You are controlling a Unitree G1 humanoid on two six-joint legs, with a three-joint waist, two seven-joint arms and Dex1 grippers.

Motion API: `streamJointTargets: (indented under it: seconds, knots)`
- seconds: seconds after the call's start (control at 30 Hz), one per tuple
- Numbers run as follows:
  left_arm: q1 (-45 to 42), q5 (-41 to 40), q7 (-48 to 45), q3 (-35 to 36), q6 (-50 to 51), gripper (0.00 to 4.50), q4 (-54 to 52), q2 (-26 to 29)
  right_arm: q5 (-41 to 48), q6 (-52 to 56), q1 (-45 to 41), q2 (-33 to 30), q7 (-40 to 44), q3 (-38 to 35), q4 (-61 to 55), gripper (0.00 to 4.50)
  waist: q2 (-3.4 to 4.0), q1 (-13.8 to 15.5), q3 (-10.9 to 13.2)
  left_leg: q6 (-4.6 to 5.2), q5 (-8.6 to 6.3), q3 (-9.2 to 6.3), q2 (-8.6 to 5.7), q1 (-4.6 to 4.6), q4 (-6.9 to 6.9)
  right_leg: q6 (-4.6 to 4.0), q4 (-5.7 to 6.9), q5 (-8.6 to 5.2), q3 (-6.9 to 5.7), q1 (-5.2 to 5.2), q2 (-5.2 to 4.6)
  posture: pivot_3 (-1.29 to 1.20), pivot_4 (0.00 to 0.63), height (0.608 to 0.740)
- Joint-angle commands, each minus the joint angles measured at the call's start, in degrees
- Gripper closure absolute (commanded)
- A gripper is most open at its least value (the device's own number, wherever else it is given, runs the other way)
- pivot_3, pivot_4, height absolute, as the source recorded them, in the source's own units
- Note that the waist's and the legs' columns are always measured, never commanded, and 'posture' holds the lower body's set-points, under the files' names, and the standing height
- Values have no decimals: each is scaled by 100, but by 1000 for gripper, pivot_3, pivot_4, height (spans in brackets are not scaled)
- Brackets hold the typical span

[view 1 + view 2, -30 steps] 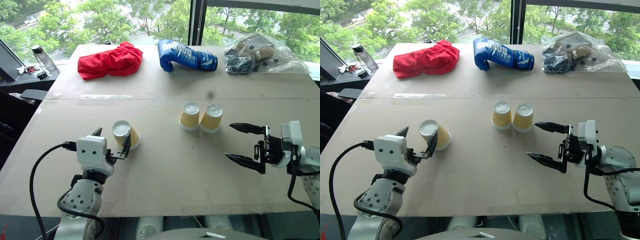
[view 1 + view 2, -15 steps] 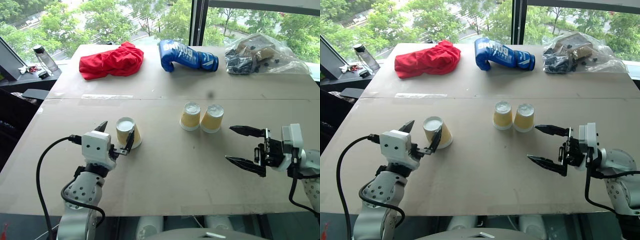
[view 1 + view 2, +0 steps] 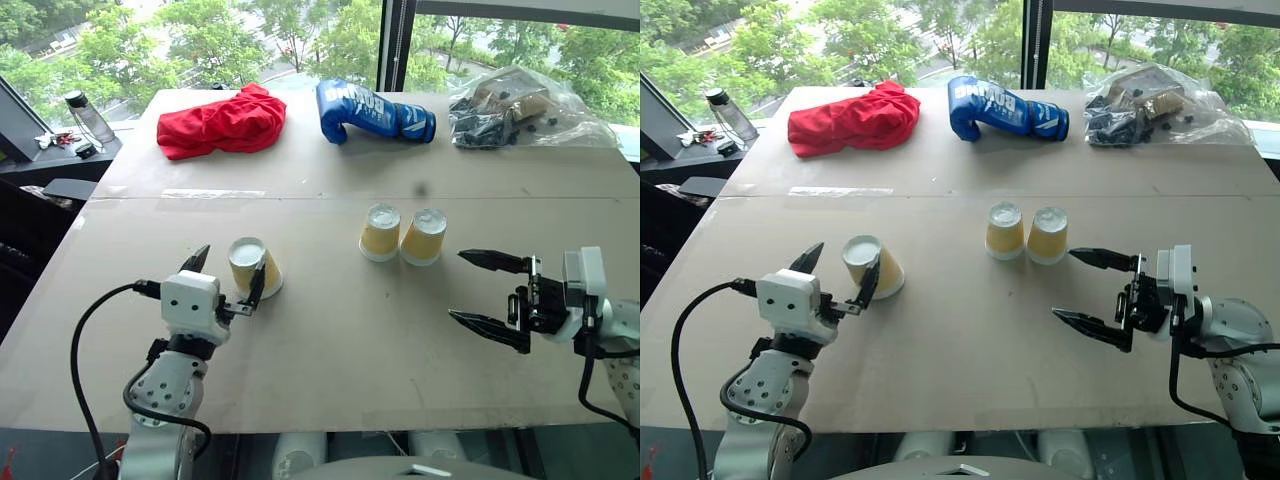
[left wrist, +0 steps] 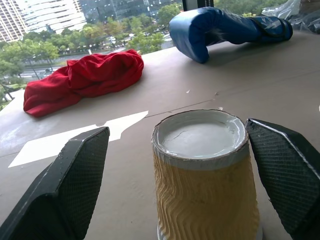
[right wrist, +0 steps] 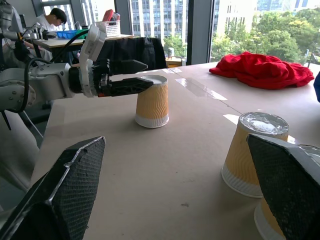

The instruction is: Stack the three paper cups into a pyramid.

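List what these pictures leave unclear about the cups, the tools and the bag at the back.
- Lone cup: in the head views the left tool covers part of its side; whether the fingers touch it is unclear.
- Cup pair: the right wrist view cuts the nearer one at the bottom edge, behind a finger.
- Plastic bag: contents too small and crumpled to identify.
- Right tool: open, holding nothing.
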Motion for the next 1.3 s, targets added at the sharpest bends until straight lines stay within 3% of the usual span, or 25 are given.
streamJointTargets:
  seconds: [0.03,0.4,1.3]
  knots:
    - [35,77,2,-9,-166,0,41,-14,120,14,-81,-23,-8,-112,-155,34,0,0,0,0,0,0,0,0,0,0,0,0,0,0,0,0,150,740]
    - [-138,-73,44,81,-492,0,-45,-168,108,12,-86,5,-9,-105,-138,34,-1,1,1,0,0,0,-1,-2,0,0,-3,0,-1,0,0,0,150,740]
    - [-524,-204,-409,-187,-42,0,530,-37,89,-1,-80,98,-65,-98,-172,34,-1,-2,1,1,0,-1,0,-2,-1,1,-5,0,-3,0,1,0,150,740]
